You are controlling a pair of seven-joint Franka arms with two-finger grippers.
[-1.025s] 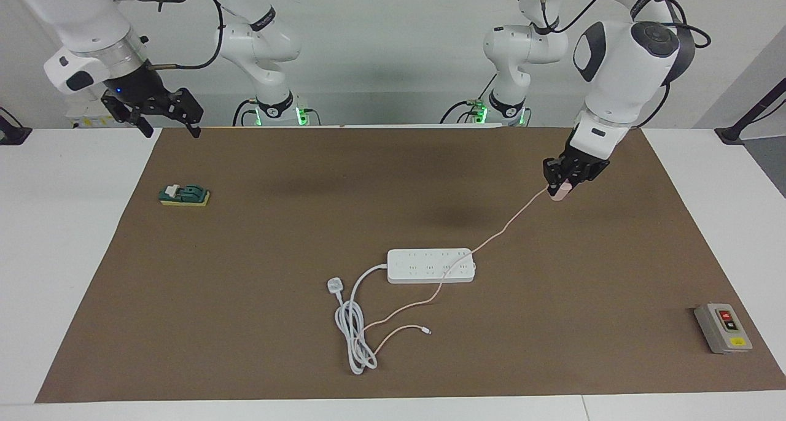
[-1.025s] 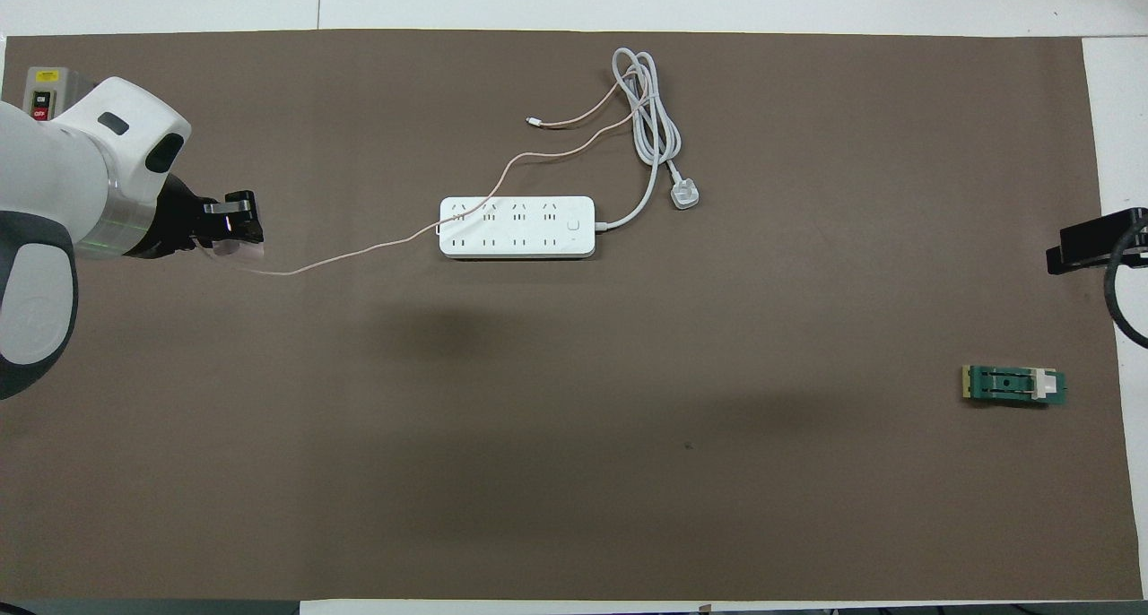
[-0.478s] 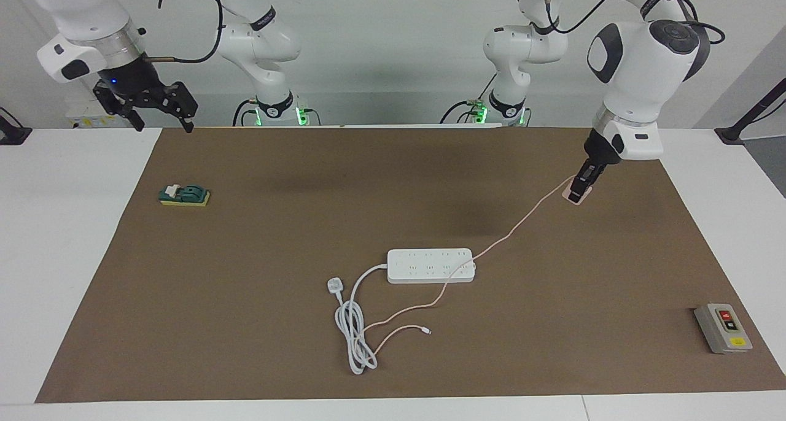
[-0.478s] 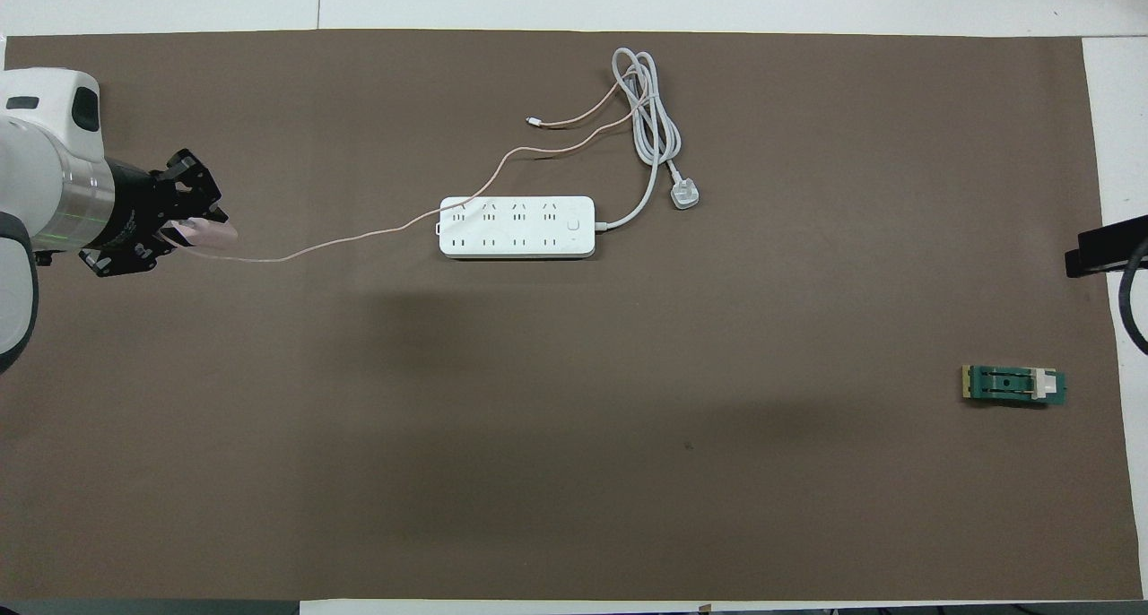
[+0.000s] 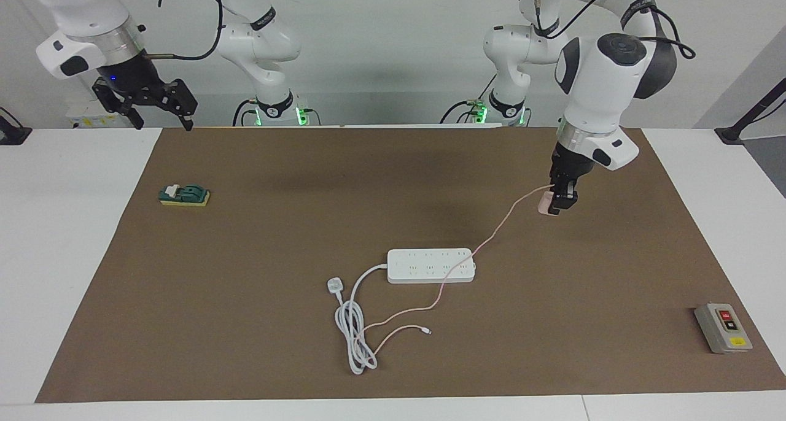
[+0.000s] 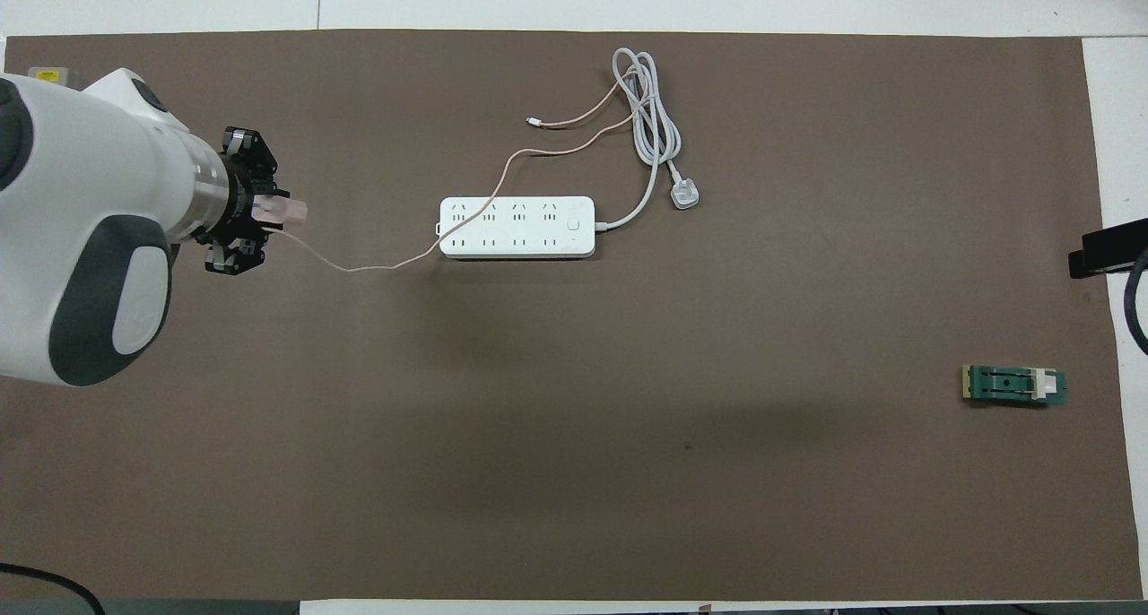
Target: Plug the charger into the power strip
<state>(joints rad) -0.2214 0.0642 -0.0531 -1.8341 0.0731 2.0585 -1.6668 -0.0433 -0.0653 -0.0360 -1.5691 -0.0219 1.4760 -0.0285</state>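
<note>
A: Left gripper (image 5: 560, 205) clamped on the charger (image 5: 545, 204), up over the brown mat (image 5: 245, 274) toward the left arm's end; pink cable (image 5: 491, 240) trailing down across the power strip (image 5: 430, 266).

B: Noted; power strip flat mid-mat, white plug (image 5: 334, 284) and coiled cord (image 5: 353, 332) beside it.

A: Right gripper (image 5: 161, 109) waiting, fingers spread, above the mat's corner; holding nothing.

The left arm reaches down over the table toward its own end, wrist nearly vertical, its left gripper (image 5: 554, 205) pointing down with fingers clamped. The right arm waits raised above the table's corner at its end, its right gripper (image 5: 164, 119) spread open.
</note>
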